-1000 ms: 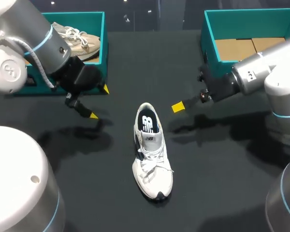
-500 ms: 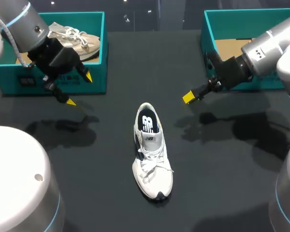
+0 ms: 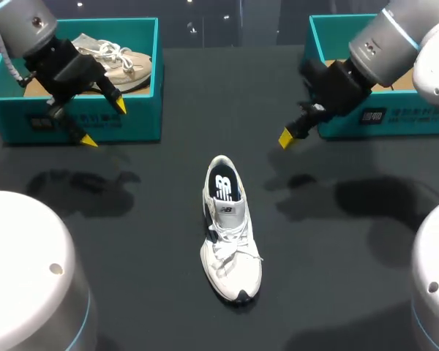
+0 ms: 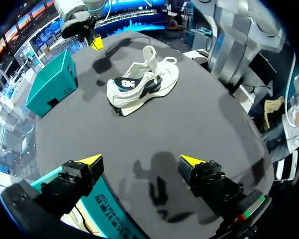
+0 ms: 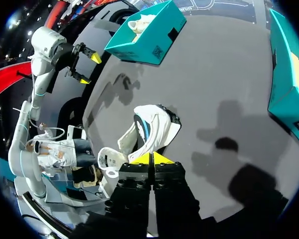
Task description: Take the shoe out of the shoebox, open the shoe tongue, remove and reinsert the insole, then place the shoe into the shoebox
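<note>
The white lace-up sneaker with a dark printed insole [image 3: 230, 234] is lying on its sole in the middle of the black desk [image 3: 154, 292], heel toward the boxes and outside both of them. The left hand [image 3: 104, 123] is hanging with its fingers wide apart in front of the teal cardboard shoebox holding a beige shoe [image 3: 158, 73]. The right hand [image 3: 286, 137] is hovering with its fingers pressed together, holding nothing, before the other teal shoebox with a cardboard floor [image 3: 314, 44].

Whichever step is coming, both hands are standing well apart from the sneaker. The right one is probably needing to spread its fingers before coming down. One hand pinning the heel while the other works at the tongue would likely be keeping the light shoe from sliding.

Compared with a second ago, both arms are drawing back and up toward their boxes. The right hand is leaving the spot just beside the heel. The sneaker is lying exactly where it was.
</note>
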Robot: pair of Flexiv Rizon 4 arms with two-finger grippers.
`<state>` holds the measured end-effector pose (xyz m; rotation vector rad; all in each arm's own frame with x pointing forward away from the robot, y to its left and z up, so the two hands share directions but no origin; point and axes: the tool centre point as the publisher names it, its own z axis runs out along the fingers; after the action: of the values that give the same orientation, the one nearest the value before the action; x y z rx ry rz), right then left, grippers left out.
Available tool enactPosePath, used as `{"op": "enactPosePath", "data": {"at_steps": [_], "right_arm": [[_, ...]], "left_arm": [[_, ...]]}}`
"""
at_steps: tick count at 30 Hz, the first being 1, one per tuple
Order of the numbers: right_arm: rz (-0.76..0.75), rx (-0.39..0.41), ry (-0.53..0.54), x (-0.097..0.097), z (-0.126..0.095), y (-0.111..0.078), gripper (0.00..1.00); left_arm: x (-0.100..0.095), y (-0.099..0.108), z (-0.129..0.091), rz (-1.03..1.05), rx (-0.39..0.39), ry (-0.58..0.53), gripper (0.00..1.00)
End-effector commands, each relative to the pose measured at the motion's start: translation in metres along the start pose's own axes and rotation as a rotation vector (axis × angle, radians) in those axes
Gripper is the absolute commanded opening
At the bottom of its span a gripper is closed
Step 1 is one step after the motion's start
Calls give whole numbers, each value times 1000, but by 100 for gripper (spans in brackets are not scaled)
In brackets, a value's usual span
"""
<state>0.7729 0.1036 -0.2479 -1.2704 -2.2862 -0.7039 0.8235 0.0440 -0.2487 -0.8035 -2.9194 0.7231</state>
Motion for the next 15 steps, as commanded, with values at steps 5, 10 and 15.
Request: {"op": "enactPosePath", "data": {"at_steps": [5,10,15], "right_arm": [[17,7,-116,7,5,0,0],[60,5,-193,24,25,1,0],[116,8,-249,34,37,0,0]], "left_arm": [[-1,0,-1,28,-14,13,100],[-9,16,-12,66,-22,43,100],[-13,25,-20,105,-33,80,100]]}}
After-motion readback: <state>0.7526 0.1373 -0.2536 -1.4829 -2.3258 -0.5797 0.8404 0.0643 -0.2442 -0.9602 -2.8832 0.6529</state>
